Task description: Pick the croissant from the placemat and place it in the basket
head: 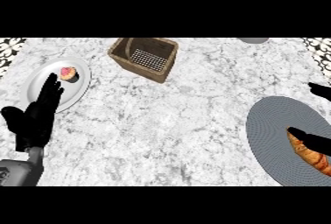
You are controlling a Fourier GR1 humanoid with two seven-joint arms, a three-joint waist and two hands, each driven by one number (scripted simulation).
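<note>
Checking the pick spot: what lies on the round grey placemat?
An orange-brown croissant lies on the round grey placemat, its upper end hidden by the right hand.

One basket [143,58] sits at twelve o'clock on the desk [168,127], one plate [33,83] with one small cake [68,73] at nine, and one placemat [271,131] bearing one croissant [310,155] at four.
</note>
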